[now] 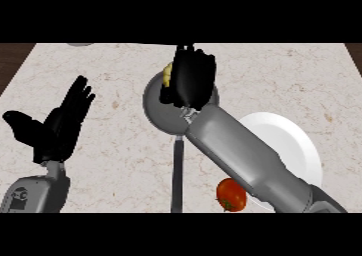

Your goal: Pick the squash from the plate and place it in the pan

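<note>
Evidently near completion: right hand (188,80) curled around the yellow squash (168,75), held over the pan (158,107); white plate (298,145) vacated. Release outstanding. Left hand (62,120) rests, fingers spread.

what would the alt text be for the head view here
The right hand is over the grey pan, curled round a yellow squash. The white plate lies to the right with a red tomato beside it, and the left hand rests open at the left on the marble counter.
</note>
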